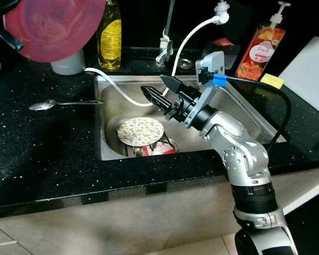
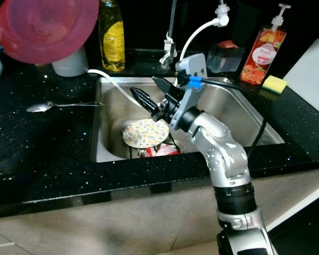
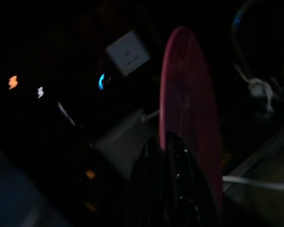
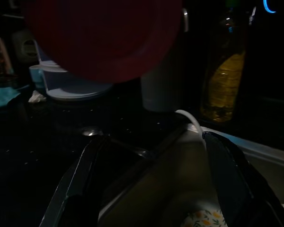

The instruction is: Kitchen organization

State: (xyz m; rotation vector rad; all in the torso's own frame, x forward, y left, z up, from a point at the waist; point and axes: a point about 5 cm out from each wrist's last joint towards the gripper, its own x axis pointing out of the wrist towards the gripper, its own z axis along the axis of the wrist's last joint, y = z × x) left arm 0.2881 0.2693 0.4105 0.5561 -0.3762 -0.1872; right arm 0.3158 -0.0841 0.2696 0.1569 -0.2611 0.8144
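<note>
A pink plate hangs in the air at the upper left, above the black counter, with my left gripper shut on its rim. A small floral plate leans in the steel sink over a red item. My right gripper hovers open above the sink, a little up and right of the floral plate, touching nothing. In the right wrist view the right gripper points at the sink's far left corner, with the floral plate just below it.
A spoon lies on the counter left of the sink. A white cup and a yellow soap bottle stand behind. A white hose runs into the sink from the faucet. A peach bottle and a sponge sit at the back right.
</note>
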